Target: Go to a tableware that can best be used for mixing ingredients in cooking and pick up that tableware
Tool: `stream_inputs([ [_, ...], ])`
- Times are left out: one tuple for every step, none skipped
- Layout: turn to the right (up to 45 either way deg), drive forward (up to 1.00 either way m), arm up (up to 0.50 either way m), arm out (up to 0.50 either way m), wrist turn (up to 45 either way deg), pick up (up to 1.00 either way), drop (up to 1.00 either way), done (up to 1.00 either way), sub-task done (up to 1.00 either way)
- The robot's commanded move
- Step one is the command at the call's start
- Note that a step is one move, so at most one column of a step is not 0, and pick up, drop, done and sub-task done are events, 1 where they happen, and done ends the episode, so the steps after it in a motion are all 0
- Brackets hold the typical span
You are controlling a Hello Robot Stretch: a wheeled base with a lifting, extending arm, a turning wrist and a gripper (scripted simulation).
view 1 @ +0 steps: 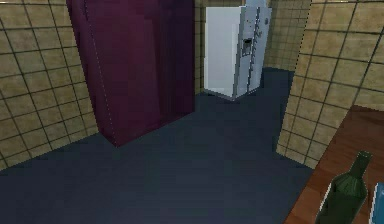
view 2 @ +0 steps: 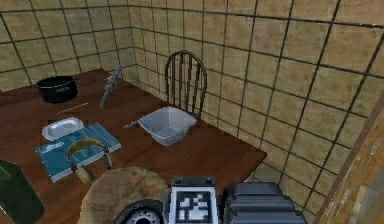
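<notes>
A pale grey bowl point(view 2: 167, 124) with a squarish rim stands on the brown wooden table point(view 2: 205, 150), near its far edge in the arm side view. At that view's bottom edge are the arm's dark bar point(view 2: 262, 206) and one white marker square point(view 2: 195, 205). Left of the marker sits the gripper point(view 2: 140, 214), its dark body low against a tan round loaf point(view 2: 120, 190). The gripper's far end is not clear, so I cannot tell whether it holds anything.
On the table are a black pot point(view 2: 58, 88), a blue book with a plate point(view 2: 75, 148) beside it, a small grey tool point(view 2: 110, 85) and a green bottle point(view 1: 345, 190). A wooden chair point(view 2: 186, 80) stands behind against the tiled wall. Ahead are a purple cabinet point(view 1: 135, 65), a white fridge point(view 1: 235, 50) and dark floor.
</notes>
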Motion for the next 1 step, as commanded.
stream_inputs([
  [0.0, 0.00, 0.00, 0.44, 0.0, 0.00, 0.00, 0.00, 0.00],
])
